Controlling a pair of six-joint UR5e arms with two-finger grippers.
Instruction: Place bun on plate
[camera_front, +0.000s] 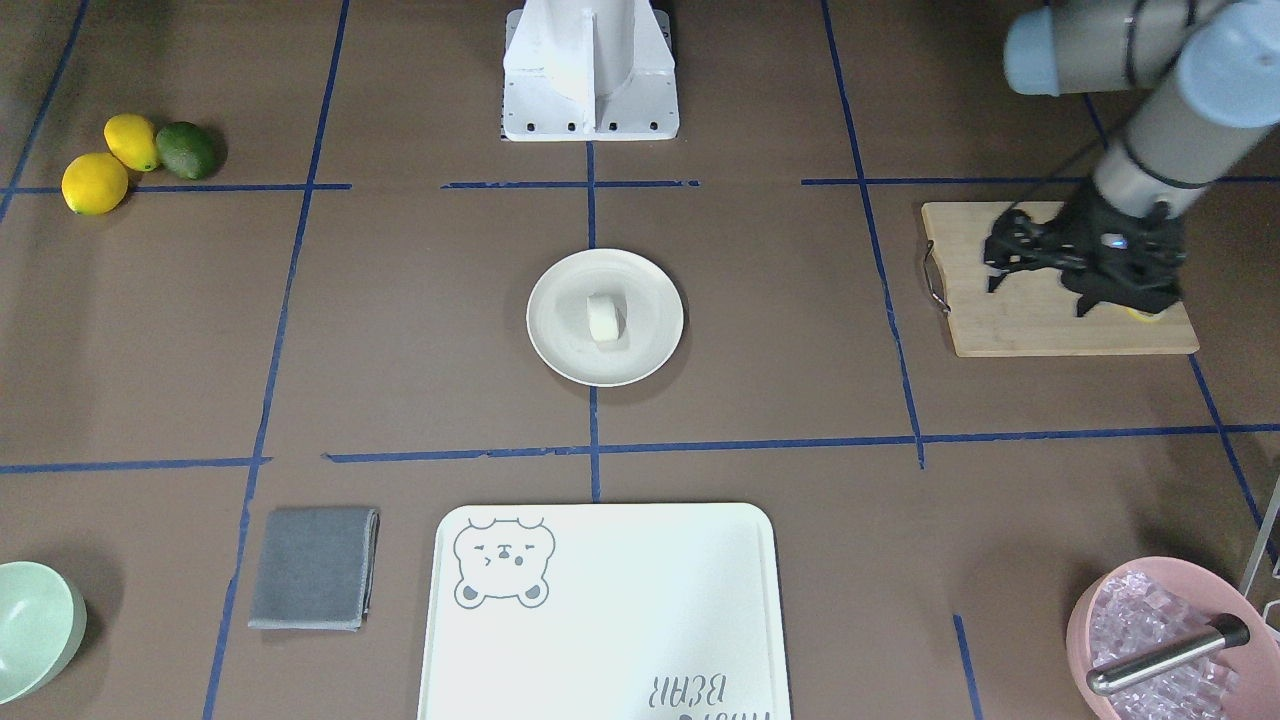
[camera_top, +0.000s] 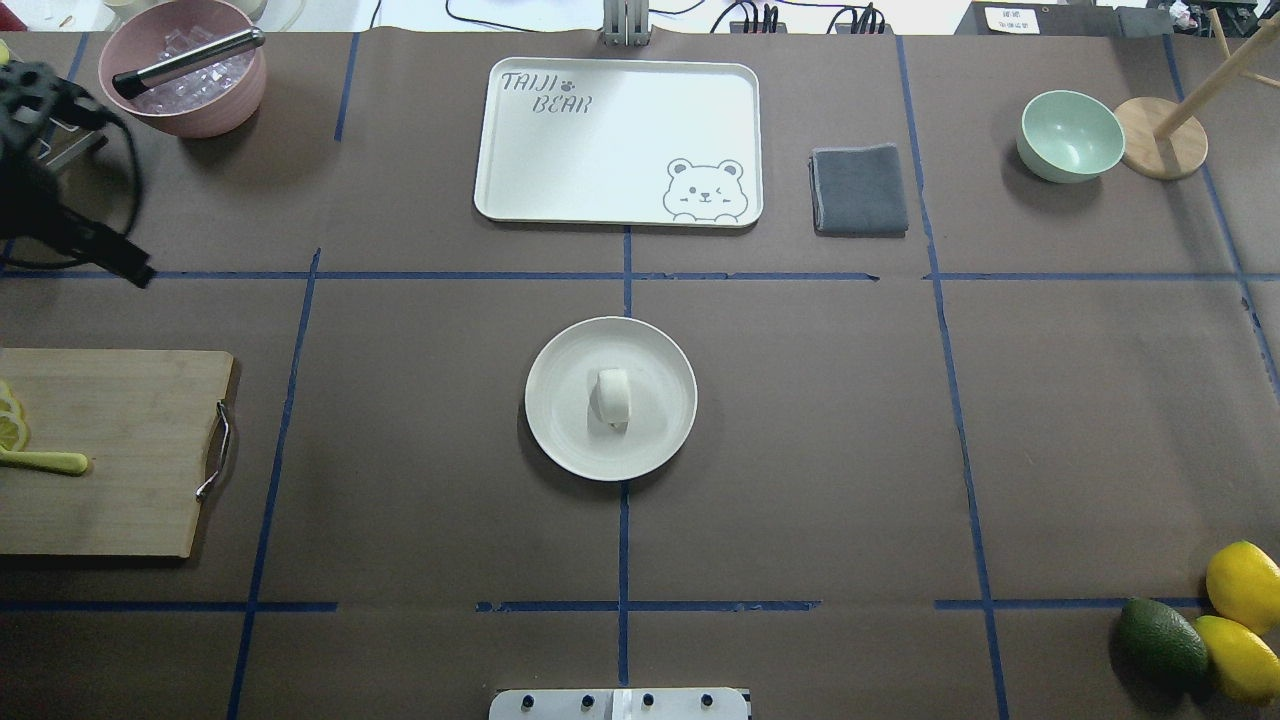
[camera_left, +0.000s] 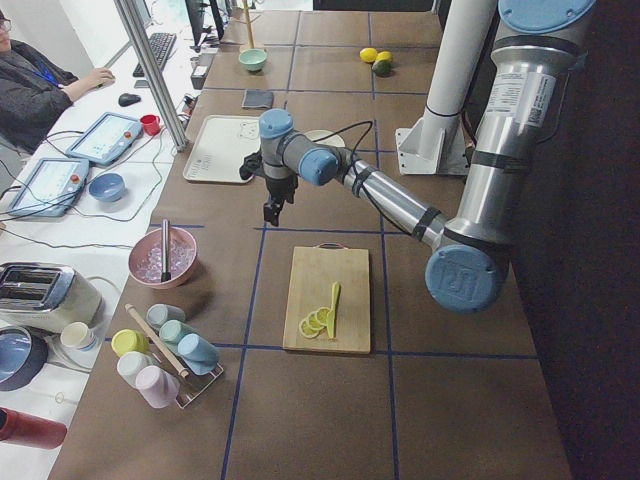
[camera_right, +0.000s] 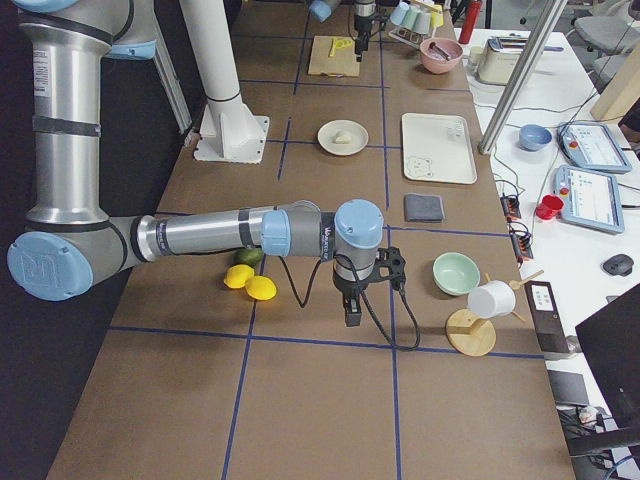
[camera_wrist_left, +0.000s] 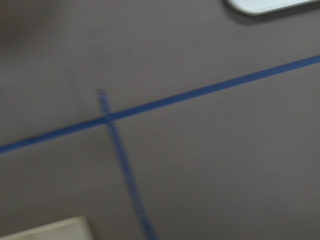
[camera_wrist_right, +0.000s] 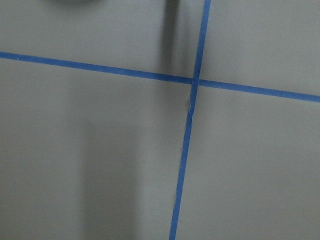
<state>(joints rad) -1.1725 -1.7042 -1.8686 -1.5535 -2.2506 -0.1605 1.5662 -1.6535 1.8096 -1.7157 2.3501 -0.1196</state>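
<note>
The brown table (camera_top: 400, 450) has blue tape lines across it. At its far side lies the white tray (camera_top: 600, 150) with a bear on it. The wooden board (camera_top: 110, 480) is at my left, with lemon slices (camera_top: 10, 420) on its outer end. The plate (camera_top: 560, 430) stands in the middle of the table, on a tape line. My left claw (camera_left: 271, 213) hangs over the table between the board and the pink bowl (camera_top: 200, 110), well apart from the plate. It holds nothing that I can see, and I cannot tell if it is open or closed. My right claw (camera_right: 352, 318) points down near the lemons (camera_right: 250, 282). It shows only from the side, so I cannot tell its state either. The bun (camera_top: 611, 397) lies on the middle of the plate, and no claw touches it.
</note>
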